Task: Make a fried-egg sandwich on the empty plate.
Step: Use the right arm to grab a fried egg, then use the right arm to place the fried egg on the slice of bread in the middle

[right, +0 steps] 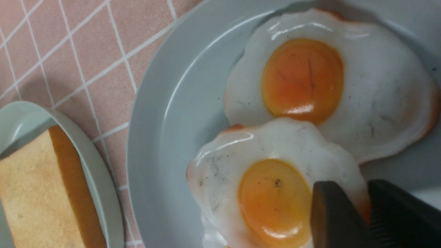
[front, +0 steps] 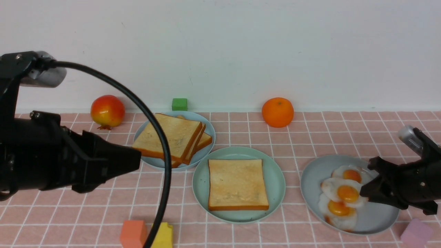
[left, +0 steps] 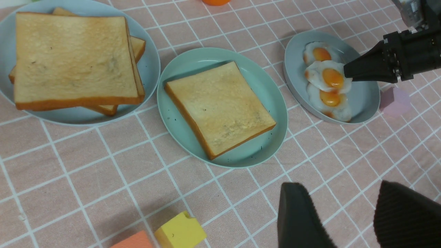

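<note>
Pink checked cloth (front: 303, 137), white wall behind.

Item: fried egg (front: 347, 193), middle of three overlapping on grey-blue plate (front: 379, 217), right. Probably light, thin, glossy and slippery; best taken by its white rim.

Right gripper (front: 362, 194): fingers nearly together, pinching that egg's right rim.

Left gripper (left: 339, 196): fingers spread, empty, near left.

Mint-green plate (front: 275, 179), centre, bears one toast slice (front: 237, 184).

Markings: none legible.

Counter (front: 293, 155) bare centre-right, between mint plate (front: 275, 172) and egg plate (front: 313, 179). Cable (front: 166, 165) arcs across lower left; blocks (front: 132, 234) crowd bottom edge.
</note>
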`<control>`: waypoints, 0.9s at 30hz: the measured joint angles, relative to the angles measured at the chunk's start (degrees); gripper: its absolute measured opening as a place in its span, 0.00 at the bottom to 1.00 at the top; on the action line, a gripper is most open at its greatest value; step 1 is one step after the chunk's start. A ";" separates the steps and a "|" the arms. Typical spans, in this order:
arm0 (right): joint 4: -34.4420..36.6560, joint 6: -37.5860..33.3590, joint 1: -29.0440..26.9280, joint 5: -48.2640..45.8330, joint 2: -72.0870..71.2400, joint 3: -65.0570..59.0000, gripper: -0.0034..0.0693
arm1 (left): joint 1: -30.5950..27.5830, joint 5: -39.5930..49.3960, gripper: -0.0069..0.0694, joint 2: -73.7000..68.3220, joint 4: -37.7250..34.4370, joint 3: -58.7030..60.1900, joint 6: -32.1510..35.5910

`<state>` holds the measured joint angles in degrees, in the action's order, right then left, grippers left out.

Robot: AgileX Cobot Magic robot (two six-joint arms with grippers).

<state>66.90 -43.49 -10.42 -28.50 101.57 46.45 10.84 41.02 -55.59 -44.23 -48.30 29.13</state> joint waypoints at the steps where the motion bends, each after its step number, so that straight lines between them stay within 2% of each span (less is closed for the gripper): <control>1: 0.00 0.00 0.00 0.00 0.00 0.00 0.21 | 0.00 0.00 0.56 0.00 0.00 0.00 0.00; 10: 0.00 0.00 0.00 -0.06 -0.25 0.00 0.21 | 0.00 0.00 0.56 0.00 0.00 0.00 0.00; 18: 0.28 -0.42 0.00 -0.95 -6.47 0.00 0.17 | 0.00 0.00 0.56 0.00 0.00 0.00 0.00; 21: 3.51 -3.53 0.62 -3.64 -8.80 0.00 0.17 | 0.00 -0.43 0.56 0.00 -0.10 0.00 0.00; 26: 18.53 -17.15 7.17 -12.36 -8.63 0.00 0.17 | 0.00 -0.78 0.56 0.00 -0.10 0.00 0.00; 27: 18.53 -17.62 7.53 -12.63 -8.53 0.00 0.17 | 0.00 -0.78 0.56 0.00 -0.10 0.00 0.00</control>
<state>85.43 -61.11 -2.89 -41.13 93.04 46.45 10.84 40.24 -55.59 -44.33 -48.30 29.13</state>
